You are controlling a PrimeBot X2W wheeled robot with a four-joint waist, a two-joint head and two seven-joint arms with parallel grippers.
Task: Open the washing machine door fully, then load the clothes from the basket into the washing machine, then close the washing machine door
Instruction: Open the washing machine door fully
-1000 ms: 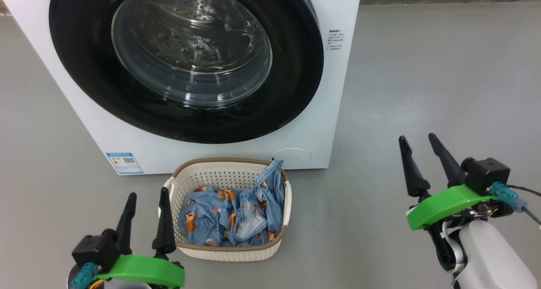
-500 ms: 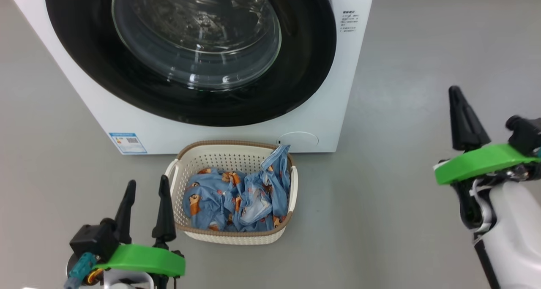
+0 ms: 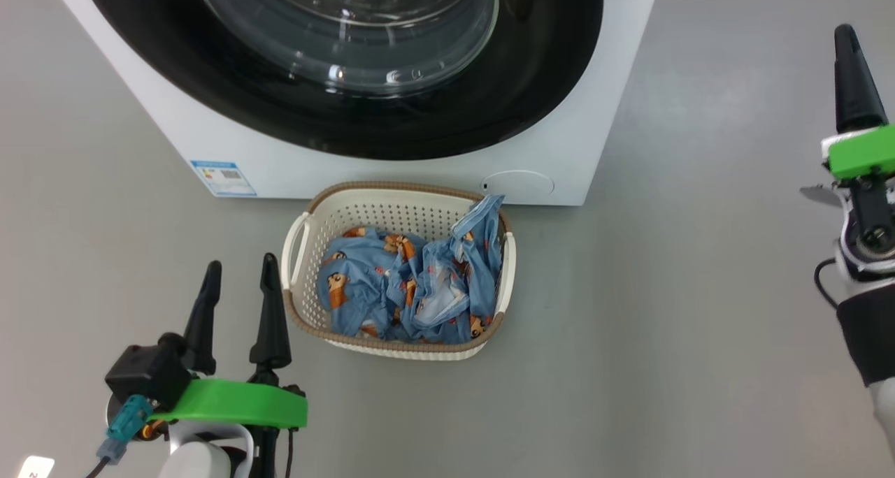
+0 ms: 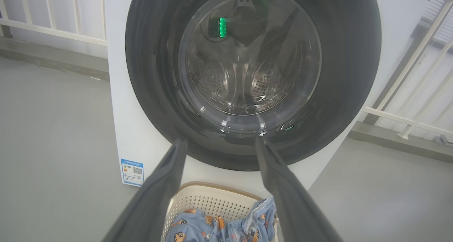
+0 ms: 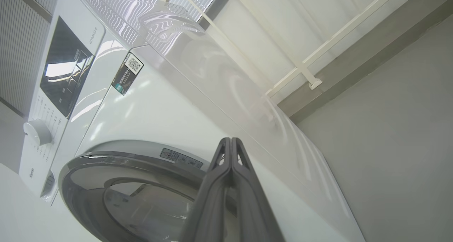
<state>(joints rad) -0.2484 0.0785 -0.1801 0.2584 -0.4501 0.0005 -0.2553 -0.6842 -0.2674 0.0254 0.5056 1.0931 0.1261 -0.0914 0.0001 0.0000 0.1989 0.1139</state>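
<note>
The washing machine stands ahead, white and boxy. Its round black door with the glass bowl lies flat against the front in the left wrist view. The right wrist view shows the door's rim from the side. Before the machine, the cream basket on the floor holds blue bear-print clothes. My left gripper stands open and empty just left of the basket, fingers pointing at the door. My right gripper is raised far right, shut on nothing, off the machine's right side.
Grey floor surrounds the machine and basket. A white railing runs behind and to the right of the machine. The control panel with a round knob is near the top. A blue label sits low on the front.
The head camera tilted, shifting the whole picture. My right gripper rose and swung out to the right, and its fingers came together. The left gripper, basket and door stayed put.
</note>
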